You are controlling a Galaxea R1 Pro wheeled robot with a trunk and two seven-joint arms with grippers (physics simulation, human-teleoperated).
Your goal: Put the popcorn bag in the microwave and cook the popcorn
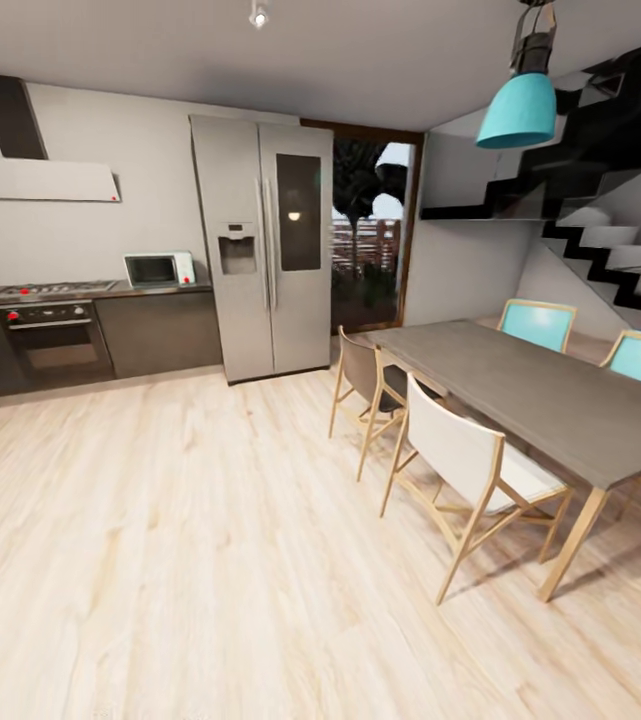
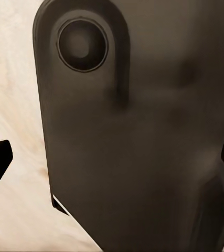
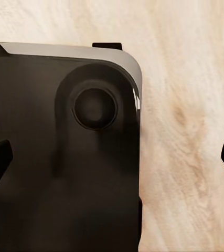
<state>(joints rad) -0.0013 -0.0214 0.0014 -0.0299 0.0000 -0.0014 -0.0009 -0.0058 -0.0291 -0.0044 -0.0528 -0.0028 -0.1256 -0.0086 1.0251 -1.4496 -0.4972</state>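
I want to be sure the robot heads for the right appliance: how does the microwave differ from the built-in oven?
The microwave is a small pale box standing on the countertop, next to the fridge; the oven is dark, larger, and set into the cabinets below the gas hob. The oven has a steel bar handle and red knobs; the microwave's controls are too small to make out. Both have dark glass fronts.

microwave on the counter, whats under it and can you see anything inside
The microwave stands on the countertop, which tops dark cabinets, beside the fridge. Its door looks shut; from this distance the glass is too small and blurred to tell what, if anything, is inside.
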